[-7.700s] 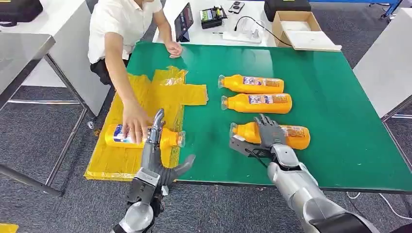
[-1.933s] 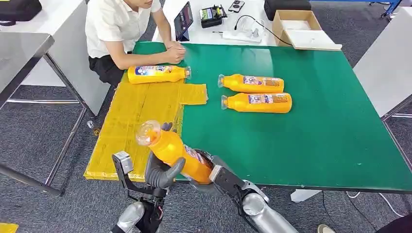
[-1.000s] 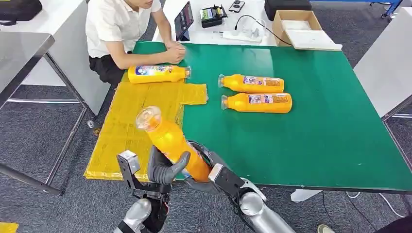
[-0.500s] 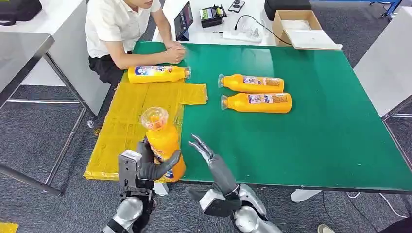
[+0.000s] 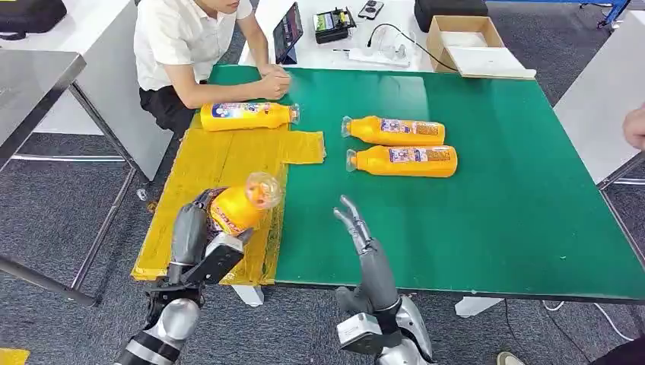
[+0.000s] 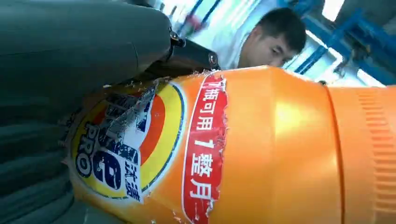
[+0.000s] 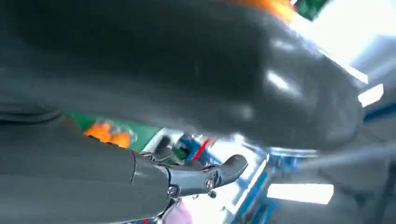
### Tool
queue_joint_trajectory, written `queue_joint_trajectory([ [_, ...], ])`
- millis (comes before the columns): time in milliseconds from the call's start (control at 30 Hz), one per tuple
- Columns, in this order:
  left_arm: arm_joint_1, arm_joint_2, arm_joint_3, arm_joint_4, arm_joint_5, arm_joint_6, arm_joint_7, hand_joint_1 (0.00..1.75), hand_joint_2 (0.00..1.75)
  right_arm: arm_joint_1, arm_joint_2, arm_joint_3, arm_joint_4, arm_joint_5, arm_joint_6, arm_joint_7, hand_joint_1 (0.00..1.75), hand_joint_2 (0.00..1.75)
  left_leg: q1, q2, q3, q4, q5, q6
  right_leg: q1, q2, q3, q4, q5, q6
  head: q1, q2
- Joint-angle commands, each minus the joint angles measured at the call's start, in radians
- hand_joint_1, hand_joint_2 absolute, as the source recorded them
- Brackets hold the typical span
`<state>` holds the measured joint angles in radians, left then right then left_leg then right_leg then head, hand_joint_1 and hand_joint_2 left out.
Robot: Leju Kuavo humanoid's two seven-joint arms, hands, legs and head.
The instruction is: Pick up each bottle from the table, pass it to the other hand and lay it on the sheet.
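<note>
Orange plastic fills the left hand (image 5: pixel 199 228): its fingers wrap the held bottle (image 5: pixel 237 205), which is tipped over the near part of the yellow sheet (image 5: pixel 220 163) with its clear cap pointing toward the table's green top (image 5: pixel 502 198). In the left wrist view the held bottle's label (image 6: pixel 140 140) shows a blue, red and yellow roundel with "PRO" legible, and a red band of white Chinese characters around the figure "1". The right hand (image 5: pixel 357 232) stands at the table's near edge, fingers straight, apart and empty.

Half a second earlier the left hand held this bottle nearly upright at the sheet's near edge, cap up; now it leans well over — and the right hand, then close beside it, has drawn clear to the right and risen over the green.

Farther on, two bottles lie side by side on the green, caps to the left: the nearer bottle (image 5: pixel 403 160) and the farther bottle (image 5: pixel 394 131), each with a blue-and-red label too small to read. They have not moved. At the sheet's far end lies the delivered bottle (image 5: pixel 247 115), cap toward the green, also unmoved. Just beyond it a person's hands (image 5: pixel 274 80) rest on the table edge — and another person's hand (image 5: pixel 634 125) has come in at the right edge.
</note>
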<state>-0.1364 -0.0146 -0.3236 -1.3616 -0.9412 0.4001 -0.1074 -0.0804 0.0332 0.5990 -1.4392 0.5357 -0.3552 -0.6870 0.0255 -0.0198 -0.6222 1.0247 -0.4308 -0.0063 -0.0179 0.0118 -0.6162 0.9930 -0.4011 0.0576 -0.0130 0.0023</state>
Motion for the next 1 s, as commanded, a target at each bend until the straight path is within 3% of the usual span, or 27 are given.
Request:
queue_joint_trajectory([
  [33, -0.419, 0.058, 0.023, 0.545, -0.146, -0.176, 0.082, 1.75, 1.75, -0.002, 0.022, -0.042, -0.055, -0.055, 0.049, -0.011, 0.00, 0.00, 0.000, -0.003, 0.001, -0.001, 0.003, 0.000, 0.001, -0.005, 0.002, 0.000, 0.000, -0.002, 0.000, 0.000],
  [200, -0.617, 0.013, -0.084, 0.937, -0.224, -0.382, 0.073, 1.75, 1.75, -0.042, 0.009, -0.005, -0.010, -0.127, 0.064, -0.011, 0.00, 0.00, 0.002, -0.006, 0.001, -0.001, 0.006, 0.001, 0.002, -0.008, 0.004, -0.001, 0.002, -0.005, 0.000, 0.000],
  [267, -0.643, 0.015, -0.134, 1.030, -0.266, -0.422, 0.071, 1.75, 1.75, -0.067, 0.005, 0.026, 0.015, -0.147, 0.063, -0.011, 0.00, 0.00, 0.001, -0.003, 0.002, -0.001, 0.005, 0.000, 0.001, -0.005, 0.004, -0.001, 0.004, -0.004, 0.001, 0.000],
  [400, -0.652, 0.024, -0.108, 1.090, -0.234, -0.511, 0.079, 1.75, 1.75, -0.089, 0.012, 0.063, 0.047, -0.180, 0.069, -0.011, 0.00, 0.00, 0.001, 0.004, 0.003, -0.001, 0.004, 0.000, 0.002, 0.000, 0.003, -0.001, 0.005, -0.006, 0.000, 0.000],
  [700, -0.638, 0.025, -0.028, 1.089, -0.142, -0.544, 0.015, 1.75, 1.75, -0.105, 0.010, 0.103, 0.074, -0.223, 0.066, -0.011, 0.00, 0.00, 0.001, 0.007, 0.005, -0.002, 0.003, -0.001, 0.001, 0.003, 0.002, 0.000, 0.006, -0.006, 0.000, 0.000],
  [733, -0.634, 0.020, -0.023, 1.085, -0.135, -0.539, 0.012, 1.52, 1.75, -0.106, 0.011, 0.104, 0.077, -0.223, 0.065, -0.011, 0.00, 0.00, 0.001, 0.008, 0.006, -0.003, 0.004, 0.000, 0.001, 0.004, 0.003, 0.000, 0.006, -0.007, 0.000, 0.000],
  [767, -0.630, 0.016, -0.026, 1.074, -0.137, -0.518, 0.001, 0.28, 1.75, -0.106, 0.011, 0.107, 0.079, -0.226, 0.062, -0.011, 0.00, 0.00, 0.001, 0.008, 0.007, -0.003, 0.004, 0.000, 0.002, 0.004, 0.003, -0.001, 0.006, -0.007, 0.000, 0.000],
  [800, -0.626, 0.005, -0.038, 1.059, -0.148, -0.474, 0.000, 0.00, 1.75, -0.101, 0.010, 0.105, 0.080, -0.228, 0.060, -0.011, 0.00, 0.00, 0.001, 0.007, 0.006, -0.003, 0.004, -0.001, 0.001, 0.003, 0.003, 0.000, 0.006, -0.006, 0.000, 0.000],
  [1000, -0.626, -0.031, -0.038, 1.041, -0.143, -0.446, 0.001, 0.00, 1.75, -0.089, 0.010, 0.098, 0.071, -0.238, 0.070, -0.011, 0.00, 0.00, 0.001, 0.003, 0.005, -0.002, 0.005, -0.001, 0.002, -0.001, 0.003, 0.000, 0.005, -0.007, 0.001, 0.000],
])
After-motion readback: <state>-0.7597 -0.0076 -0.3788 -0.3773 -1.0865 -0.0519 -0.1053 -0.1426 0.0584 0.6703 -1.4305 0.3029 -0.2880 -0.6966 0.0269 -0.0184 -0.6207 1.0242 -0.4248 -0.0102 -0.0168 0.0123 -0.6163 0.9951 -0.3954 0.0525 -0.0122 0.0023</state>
